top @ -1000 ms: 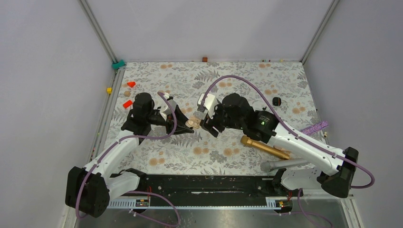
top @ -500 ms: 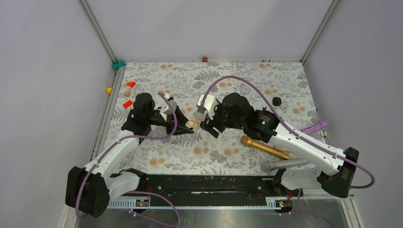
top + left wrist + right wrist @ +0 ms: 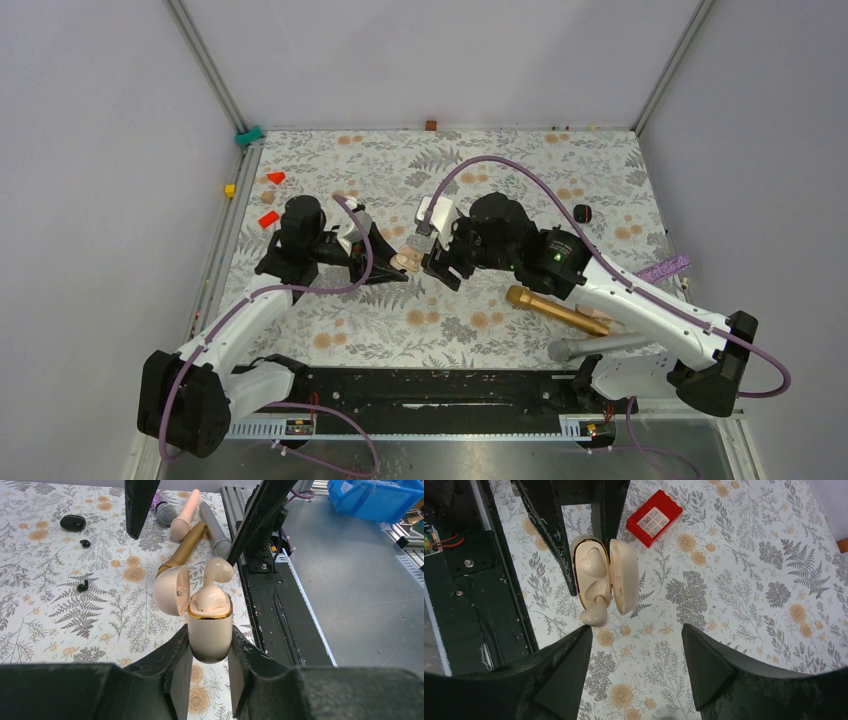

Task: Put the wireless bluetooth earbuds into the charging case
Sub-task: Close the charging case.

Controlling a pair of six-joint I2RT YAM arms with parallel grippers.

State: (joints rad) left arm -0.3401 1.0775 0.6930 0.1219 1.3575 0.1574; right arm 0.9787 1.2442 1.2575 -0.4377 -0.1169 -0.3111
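**Left hand grips the open case: one bud in, one partway out**

The left hand (image 3: 209, 642) is closed on the pale case (image 3: 210, 630), a finger pressed to each flank. In the top view, the case sits near the middle of the surface (image 3: 480, 170), between the two hands. Its lid (image 3: 171, 590) stands open to one side, and its mouth faces the right hand (image 3: 636, 630).

One pale bud (image 3: 210, 601) sits down in its well, about level with the gold rim. A second pale bud (image 3: 218, 571) stands partway out of the other well, its head clear of the rim. The right hand's fingers are spread wide and grip nothing. One fingertip is just beside the raised bud, and whether it touches cannot be told.

A black bud (image 3: 82, 586) lies loose on the surface, another black bud (image 3: 85, 543) lies apart from it, and a black pod (image 3: 73, 523) lies farther off. A gold mic (image 3: 182, 550), a pink mic (image 3: 185, 515) and a grey mic (image 3: 215, 530) lie close together by the right arm. A red box (image 3: 654, 518) rests on the surface at the far left, well away from the case.
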